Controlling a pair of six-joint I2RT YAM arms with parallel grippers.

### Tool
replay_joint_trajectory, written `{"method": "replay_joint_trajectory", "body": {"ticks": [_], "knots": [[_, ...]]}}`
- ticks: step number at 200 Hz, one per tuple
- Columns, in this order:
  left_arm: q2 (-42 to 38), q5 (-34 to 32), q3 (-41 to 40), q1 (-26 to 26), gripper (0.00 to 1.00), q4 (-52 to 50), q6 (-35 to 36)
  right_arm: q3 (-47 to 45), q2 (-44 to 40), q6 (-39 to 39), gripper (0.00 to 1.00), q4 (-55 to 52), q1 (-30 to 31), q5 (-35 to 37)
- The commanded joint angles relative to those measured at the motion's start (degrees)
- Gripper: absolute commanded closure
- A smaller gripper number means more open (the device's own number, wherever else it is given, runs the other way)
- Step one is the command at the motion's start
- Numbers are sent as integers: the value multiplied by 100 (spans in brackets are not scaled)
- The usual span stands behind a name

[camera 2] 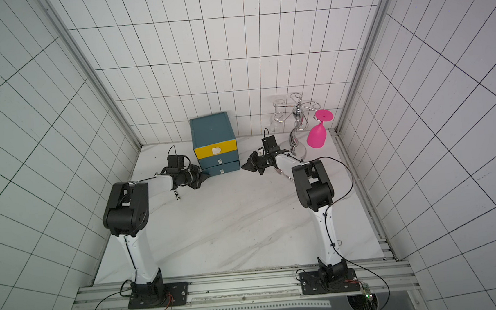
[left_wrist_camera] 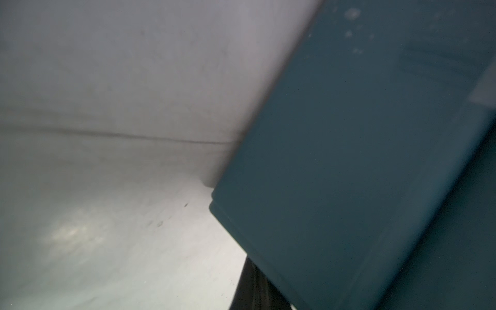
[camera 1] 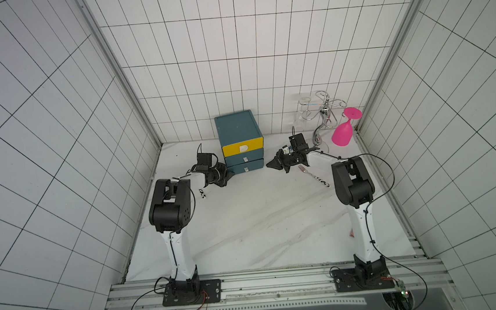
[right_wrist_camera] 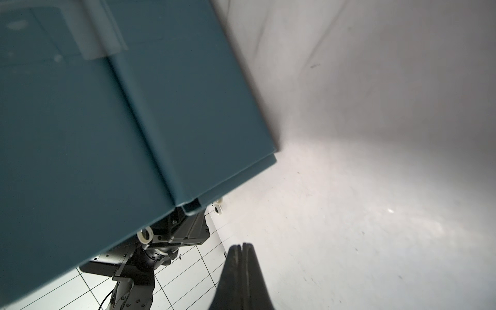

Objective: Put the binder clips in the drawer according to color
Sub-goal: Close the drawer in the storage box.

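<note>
Left claw (camera 1: 229,176): left of centre in both top views, pressed together, holding nothing, tips just beside lower left corner of drawer unit (camera 1: 235,126); contact impossible to tell.
Patterned utensil handle (camera 1: 202,193): on counter (camera 1: 246,222), partly under left arm.
Drawer unit: teal, centre back of frame, yellow top drawer front (camera 1: 243,148) above two teal fronts.
Right claw (camera 1: 268,165): right of centre, fingertips (right_wrist_camera: 233,268) pressed together in right wrist view, empty, near unit's lower right corner, apart from it.
Fork (camera 1: 308,170): flat on counter, partly under right arm.
Wire rack (camera 1: 323,110): upper right, pink glass (camera 1: 343,134) hanging bowl down.
Binder clip (camera 1: 351,234): single salmon-pink piece, mostly hidden behind right arm, on counter, lower right.
</note>
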Motion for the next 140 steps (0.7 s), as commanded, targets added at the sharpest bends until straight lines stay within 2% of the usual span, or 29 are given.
{"method": "replay_joint_trajectory", "body": {"ticks": [1,34,64,76,90,116,140], "knots": [[41,-247,-139,33,100,920,-528,-225,-346,-157,100,-86,-37,-31],[-119,-255,-347,11,98,1202,-689,-573,-633,-456,100,-329,-41,59],[-837,-339,-1084,-119,98,1157,-648,-959,-1125,-1171,100,-1082,-44,441],[-1286,-440,-1375,-187,97,866,-470,-1218,-1487,-1562,100,-1465,-45,779],[-1835,-578,-1551,-274,91,218,-79,-1644,-2015,-1926,100,-1854,-45,1307],[-2794,-952,-1602,-382,75,-950,798,-2461,-3254,-2400,83,-2495,-63,2582],[-3659,-1579,-1610,-521,63,-1807,1546,-3033,-4389,-2581,66,-3046,-160,3703]]}}
